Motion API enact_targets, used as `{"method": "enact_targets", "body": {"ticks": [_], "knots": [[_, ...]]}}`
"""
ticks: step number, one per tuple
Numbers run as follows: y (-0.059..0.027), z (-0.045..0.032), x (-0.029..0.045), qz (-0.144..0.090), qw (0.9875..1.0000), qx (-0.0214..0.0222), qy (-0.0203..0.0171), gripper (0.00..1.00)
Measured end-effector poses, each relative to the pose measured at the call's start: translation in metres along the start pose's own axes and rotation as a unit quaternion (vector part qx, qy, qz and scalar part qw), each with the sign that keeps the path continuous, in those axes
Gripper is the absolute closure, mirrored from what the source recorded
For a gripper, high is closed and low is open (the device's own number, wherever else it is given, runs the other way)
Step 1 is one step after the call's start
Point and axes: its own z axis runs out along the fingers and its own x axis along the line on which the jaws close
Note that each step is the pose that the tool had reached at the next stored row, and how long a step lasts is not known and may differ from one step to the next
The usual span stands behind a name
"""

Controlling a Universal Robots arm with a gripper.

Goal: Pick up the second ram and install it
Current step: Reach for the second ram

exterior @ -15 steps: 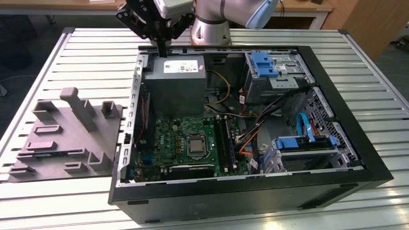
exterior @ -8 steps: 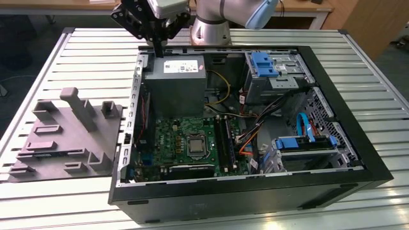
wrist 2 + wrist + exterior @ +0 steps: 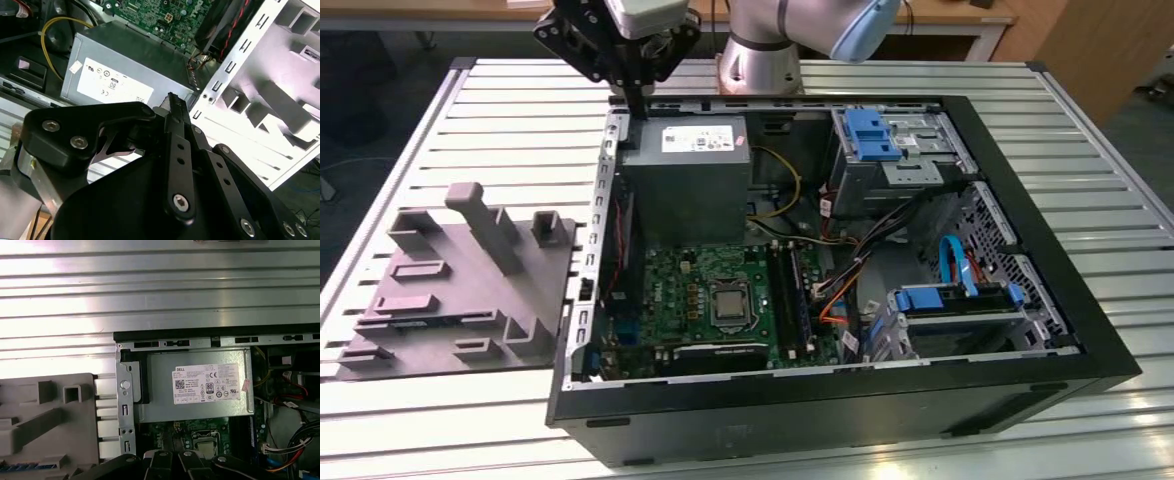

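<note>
Hovering over the boxy grey sheet-metal power supply (image 3: 694,170) inside the open black steel computer case (image 3: 854,405), the black jointed gripper (image 3: 635,105) has its jaws pressed together with nothing visible between them. The case sits on a ribbed, shiny aluminium worktop (image 3: 494,110), beside a matte grey moulded fixture (image 3: 454,280) with blocky posts and rectangular recesses. In the first wrist view, what appears to be the slim dark blue memory stick (image 3: 22,467) stands on edge in that fixture, well apart from the jaws.
</note>
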Motion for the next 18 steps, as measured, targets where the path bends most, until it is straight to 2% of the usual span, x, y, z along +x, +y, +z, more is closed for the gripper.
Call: {"method": "enact_targets", "body": {"ticks": [18], "knots": [[-0.0021,-0.0013,0.0286,0.0,1.0,-0.0004,-0.0059,0.9]]}}
